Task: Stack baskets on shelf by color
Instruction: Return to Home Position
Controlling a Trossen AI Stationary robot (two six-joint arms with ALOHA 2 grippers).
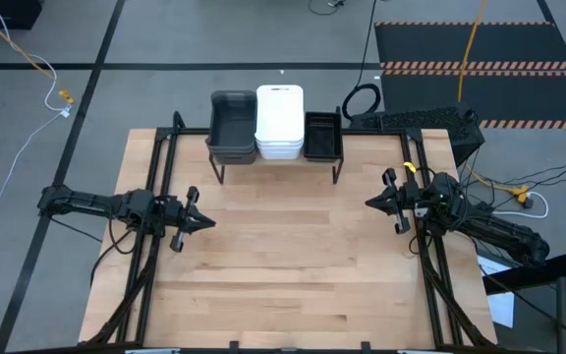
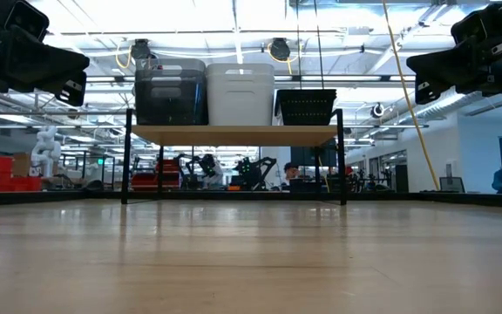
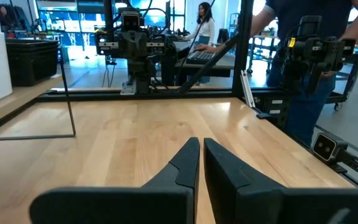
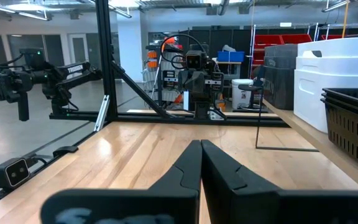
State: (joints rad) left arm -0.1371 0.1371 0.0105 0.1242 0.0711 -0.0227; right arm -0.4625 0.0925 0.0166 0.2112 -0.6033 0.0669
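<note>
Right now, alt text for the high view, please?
On the shelf at the table's far edge: dark grey stack, white stack, black stack of baskets, left to right. The left tool and right tool, both shut, empty, point inward from the sides.

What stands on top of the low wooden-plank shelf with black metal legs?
Three stacks side by side on the shelf: dark grey plastic bins, white plastic bins, black mesh trays. Nesting hides how many each holds. Left gripper and right gripper wait shut, away.
</note>
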